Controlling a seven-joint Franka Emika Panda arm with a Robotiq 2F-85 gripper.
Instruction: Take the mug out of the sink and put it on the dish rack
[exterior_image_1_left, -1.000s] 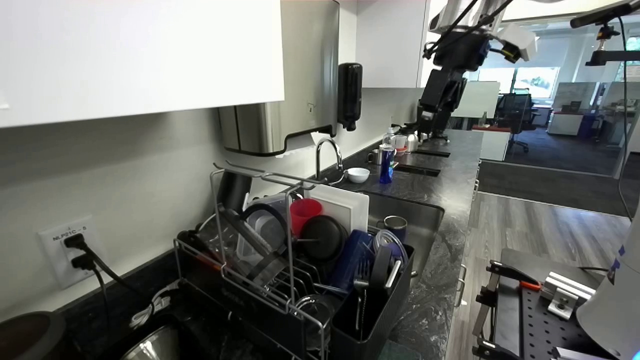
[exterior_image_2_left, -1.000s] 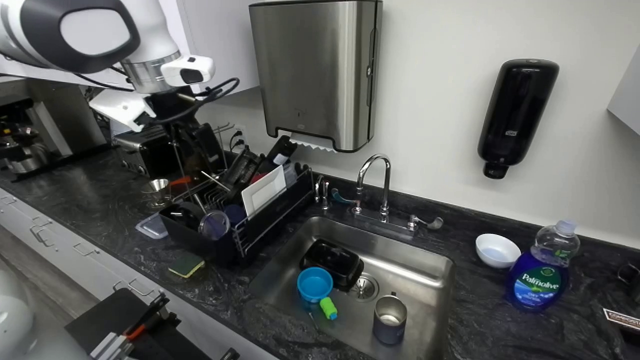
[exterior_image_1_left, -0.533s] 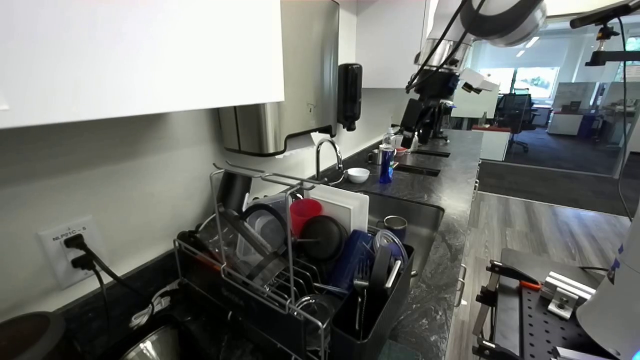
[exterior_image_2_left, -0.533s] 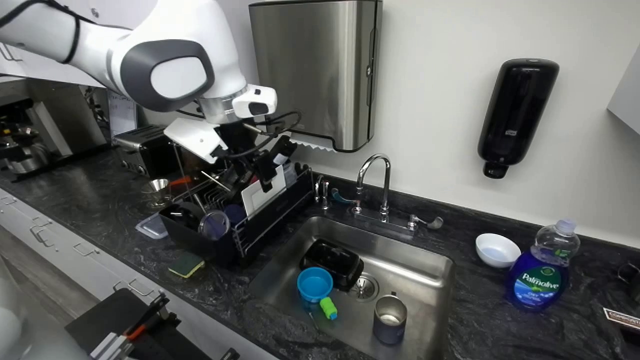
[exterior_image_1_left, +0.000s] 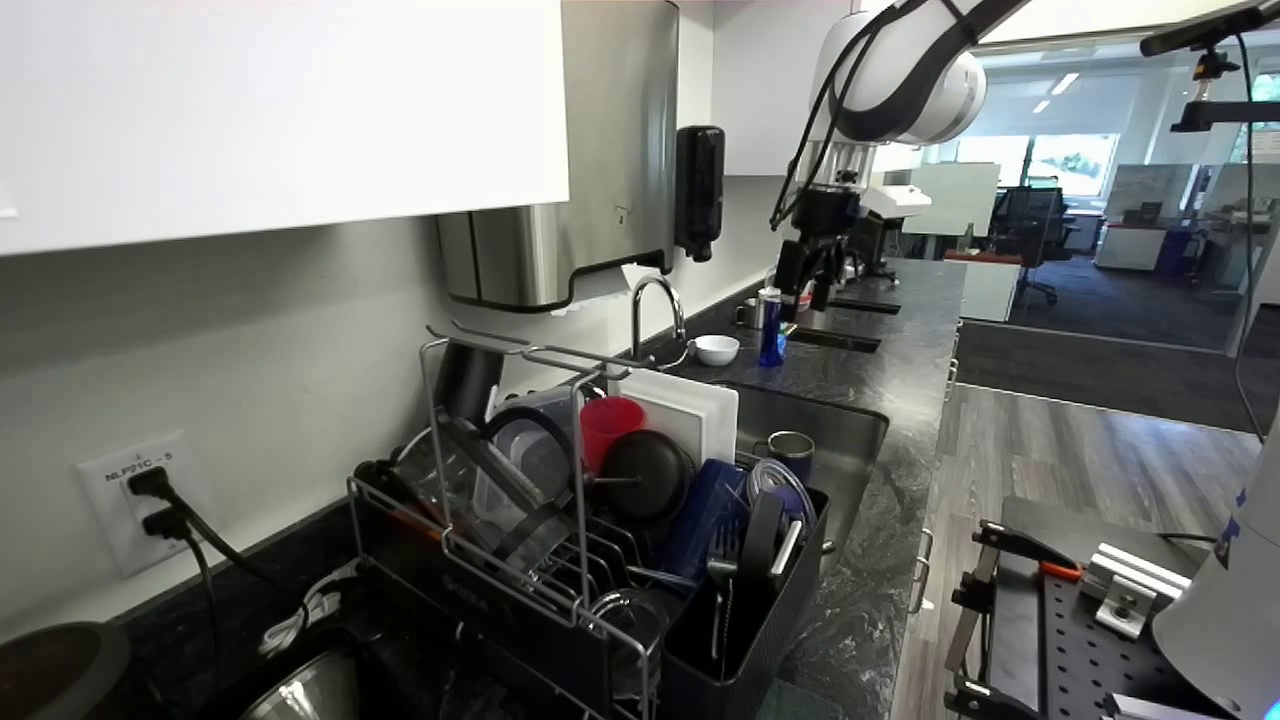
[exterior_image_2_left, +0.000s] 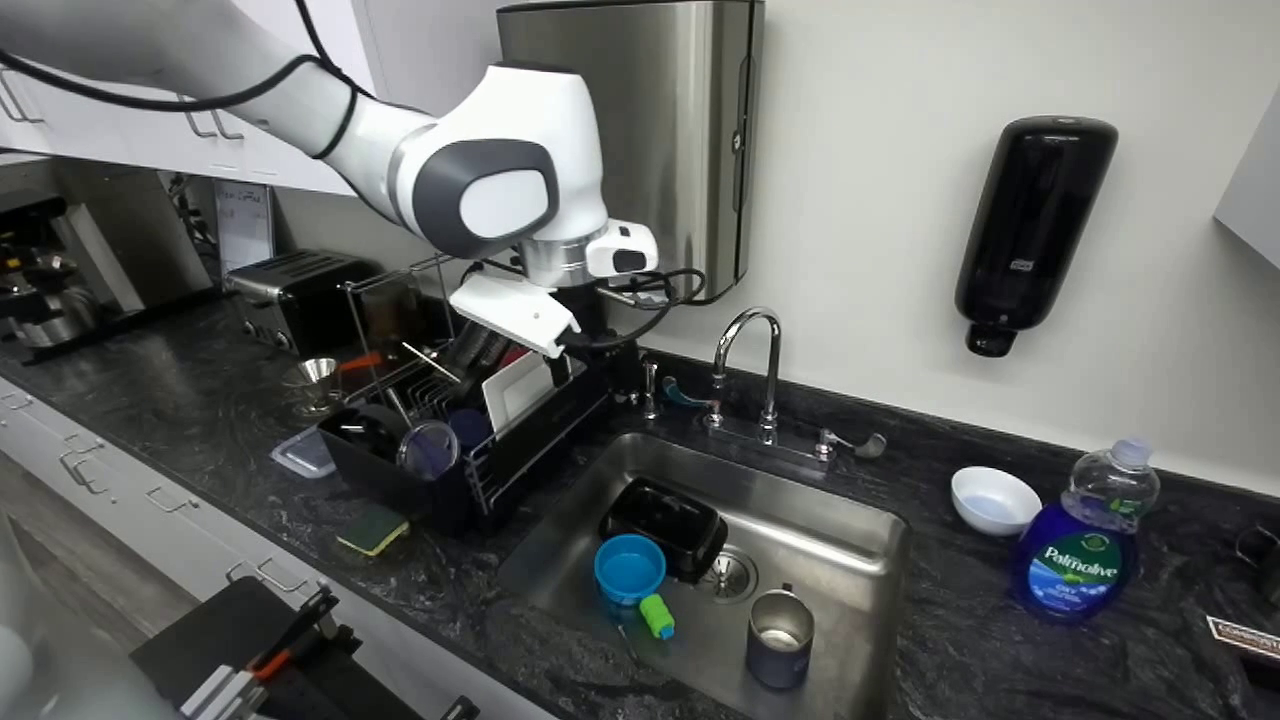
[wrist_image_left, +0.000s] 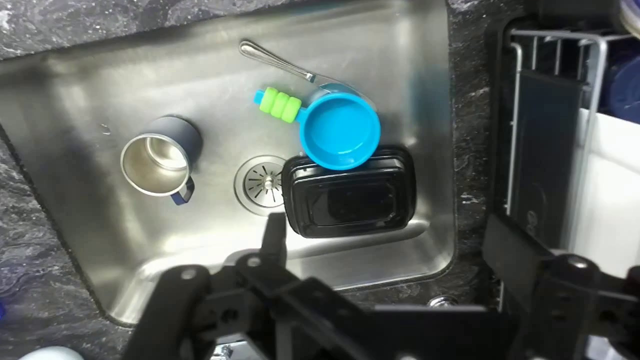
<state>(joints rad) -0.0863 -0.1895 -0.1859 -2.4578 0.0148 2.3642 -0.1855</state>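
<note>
The dark blue mug with a steel interior stands upright in the sink, in an exterior view (exterior_image_2_left: 780, 645), with its handle towards the faucet. It also shows in an exterior view (exterior_image_1_left: 793, 458) and at the left of the wrist view (wrist_image_left: 182, 134). The steel sink (exterior_image_2_left: 840, 535) lies beside the black dish rack (exterior_image_2_left: 555, 430), which is full of dishes and also shows in an exterior view (exterior_image_1_left: 470, 600). My gripper (wrist_image_left: 384, 230) is open and empty, pointing down. It hangs above the rack's sink-side edge near the sink's back corner (exterior_image_2_left: 592, 380), well apart from the mug.
A blue measuring cup (wrist_image_left: 341, 131) and a black container (wrist_image_left: 350, 200) are in the sink beside the drain. A faucet (exterior_image_2_left: 770, 375) rises behind it. A white bowl (exterior_image_2_left: 995, 500) and a soap bottle (exterior_image_2_left: 1075, 560) stand beyond. A towel dispenser (exterior_image_2_left: 630, 140) hangs above.
The arm has swung from above the dish rack towards the sink and come lower. The gripper has turned from tilted to pointing down. The mug has not moved.
</note>
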